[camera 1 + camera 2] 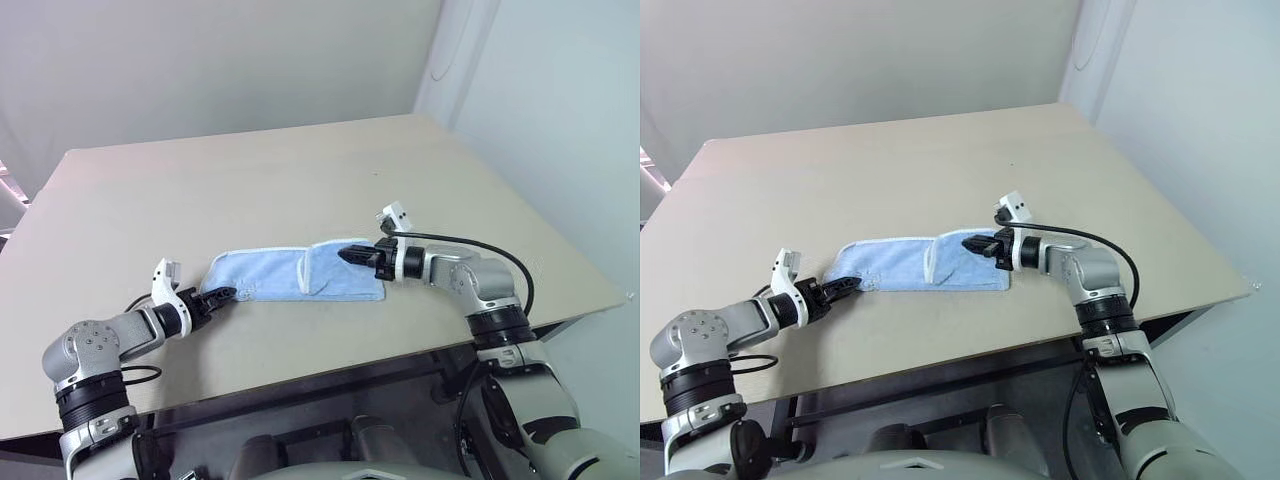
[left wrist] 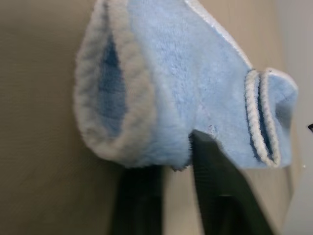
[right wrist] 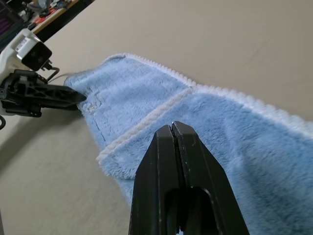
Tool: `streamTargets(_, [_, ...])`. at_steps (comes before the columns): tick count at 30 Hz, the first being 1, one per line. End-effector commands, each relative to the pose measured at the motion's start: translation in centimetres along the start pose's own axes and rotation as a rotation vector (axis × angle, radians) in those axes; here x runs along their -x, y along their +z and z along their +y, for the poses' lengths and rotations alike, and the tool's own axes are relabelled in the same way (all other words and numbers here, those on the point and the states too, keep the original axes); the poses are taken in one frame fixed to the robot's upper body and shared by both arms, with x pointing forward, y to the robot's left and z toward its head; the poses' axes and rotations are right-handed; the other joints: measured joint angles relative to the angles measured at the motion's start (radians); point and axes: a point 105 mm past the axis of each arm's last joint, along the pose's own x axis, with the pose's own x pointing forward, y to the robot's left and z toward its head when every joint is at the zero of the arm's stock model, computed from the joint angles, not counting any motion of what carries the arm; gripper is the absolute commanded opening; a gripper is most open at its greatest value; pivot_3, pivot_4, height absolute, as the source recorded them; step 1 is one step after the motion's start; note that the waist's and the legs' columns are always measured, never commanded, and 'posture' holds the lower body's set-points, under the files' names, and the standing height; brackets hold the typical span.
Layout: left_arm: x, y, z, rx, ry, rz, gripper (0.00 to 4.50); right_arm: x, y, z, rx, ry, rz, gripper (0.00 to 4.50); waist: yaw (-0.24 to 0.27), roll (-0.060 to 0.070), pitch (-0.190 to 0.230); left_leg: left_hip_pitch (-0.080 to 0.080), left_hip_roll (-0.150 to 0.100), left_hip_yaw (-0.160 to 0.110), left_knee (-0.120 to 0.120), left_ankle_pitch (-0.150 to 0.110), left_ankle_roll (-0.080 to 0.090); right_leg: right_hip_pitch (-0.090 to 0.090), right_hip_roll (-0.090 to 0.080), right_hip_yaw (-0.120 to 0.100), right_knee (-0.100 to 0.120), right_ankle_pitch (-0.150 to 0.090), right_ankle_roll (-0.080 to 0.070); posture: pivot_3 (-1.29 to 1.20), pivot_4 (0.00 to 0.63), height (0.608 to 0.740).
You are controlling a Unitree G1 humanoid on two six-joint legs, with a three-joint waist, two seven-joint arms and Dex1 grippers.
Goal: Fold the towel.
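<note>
The towel (image 1: 295, 273) lay folded into a long narrow strip on the tan counter (image 1: 300, 180), parallel to its near edge and closer to that edge than to the far one. Toward the strip's right end an upper layer lay over the layer beneath, its white stitched trim running across the strip. The left tool (image 1: 222, 295) was at the strip's left end, its two black fingers (image 2: 220, 191) slightly spread, the towel's corner between them. The right tool (image 1: 352, 254) hung over the strip's right end, its fingers pressed together with nothing between them, as the right wrist view showed.
</note>
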Motion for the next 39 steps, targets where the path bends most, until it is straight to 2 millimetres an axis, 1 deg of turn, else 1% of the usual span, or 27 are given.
streamTargets(1, [0.4, 0.0, 0.7, 0.056, 0.03, 0.009, 2.07, 0.1, 1.2, 0.5, 0.025, 0.02, -0.026, 0.0, -0.001, 0.0, 0.0, 0.0, 0.0, 0.0, 0.0, 0.0, 0.0, 0.0, 0.0, 0.0, 0.0, 0.0, 0.001, 0.0, 0.0, 0.729])
streamTargets(4, [0.5, -0.1, 1.0, 0.118, 0.023, 0.001, 2.07, 0.2, 1.2, 0.4, 0.015, 0.02, -0.023, 0.0, -0.004, 0.0, 0.0, 0.002, 0.0, 0.0, 0.0, 0.0, 0.0, 0.001, 0.0, 0.0, 0.0, -0.001, 0.001, 0.0, 0.0, 0.729])
streamTargets(6, [0.6, 0.3, 1.5, 0.146, 0.039, -0.027, 2.07, 0.2, 1.1, 0.4, 0.014, 0.02, -0.021, 0.0, -0.004, 0.0, 0.0, 0.002, 0.0, 0.0, 0.001, 0.0, 0.0, 0.001, 0.001, 0.0, 0.001, -0.001, 0.001, 0.0, 0.0, 0.729])
streamTargets(11, [1.2, 1.6, 1.6, 0.191, 0.026, -0.1, 2.07, 0.1, 0.9, 0.4, 0.016, 0.017, -0.017, 0.0, -0.005, 0.0, 0.0, 0.002, 0.0, -0.001, 0.001, 0.0, 0.0, 0.001, 0.001, 0.0, 0.002, -0.001, 0.001, 0.0, 0.0, 0.729])
streamTargets(17, [1.7, 2.0, 2.5, 0.228, 0.06, -0.14, 2.07, 0.1, 0.8, 0.4, 0.027, 0.013, -0.006, 0.0, -0.007, 0.0, 0.0, 0.002, 0.0, -0.001, 0.001, 0.0, 0.0, 0.001, 0.001, 0.0, 0.002, 0.0, 0.001, 0.0, 0.0, 0.729])
streamTargets(20, [1.7, 1.9, 2.6, 0.234, 0.064, -0.14, 2.07, 0.1, 0.8, 0.3, 0.028, 0.013, -0.005, 0.0, -0.007, 0.0, 0.0, 0.002, 0.0, -0.001, 0.001, 0.0, 0.0, 0.001, 0.001, 0.0, 0.002, 0.0, 0.0, 0.0, 0.0, 0.729])
streamTargets(29, [1.2, 1.3, 2.1, 0.25, 0.033, -0.143, 2.07, -0.1, 0.9, 0.1, 0.037, 0.005, 0.003, 0.0, -0.004, -0.001, 0.0, 0.002, 0.0, -0.001, 0.001, 0.0, 0.0, 0.001, 0.001, 0.0, 0.002, 0.0, 0.0, 0.0, 0.0, 0.729])
streamTargets(32, [1.2, 1.4, 2.2, 0.254, 0.041, -0.153, 1.49, -0.1, 0.8, 0.1, 0.039, 0.002, 0.006, 0.0, -0.003, 0.0, 0.0, 0.002, 0.0, -0.001, 0.001, 0.0, 0.0, 0.001, 0.001, 0.0, 0.002, 0.0, 0.0, 0.0, 0.0, 0.729])
streamTargets(35, [1.2, 1.4, 2.2, 0.257, 0.036, -0.161, 0.38, -0.1, 0.8, 0.1, 0.038, 0.002, 0.006, 0.0, -0.002, 0.0, -0.001, 0.002, 0.0, -0.001, 0.001, 0.0, 0.0, 0.001, 0.001, 0.0, 0.002, 0.0, 0.0, 0.0, 0.0, 0.729])
streamTargets(36, [1.2, 1.5, 2.2, 0.255, 0.036, -0.162, 0.1, -0.1, 0.8, 0.1, 0.037, 0.005, 0.005, 0.0, -0.002, 0.0, -0.001, 0.002, 0.0, -0.001, 0.001, 0.0, 0.0, 0.001, 0.001, 0.0, 0.002, 0.0, 0.0, 0.0, 0.0, 0.729])
streamTargets(39, [1.2, 1.7, 2.0, 0.253, 0.026, -0.171, 0.04, 0.0, 0.8, 0.3, 0.037, 0.012, 0.001, 0.0, -0.003, 0.0, -0.001, 0.002, 0.0, -0.001, 0.001, 0.0, 0.0, 0.001, 0.001, 0.0, 0.002, 0.0, 0.0, 0.0, 0.0, 0.729])
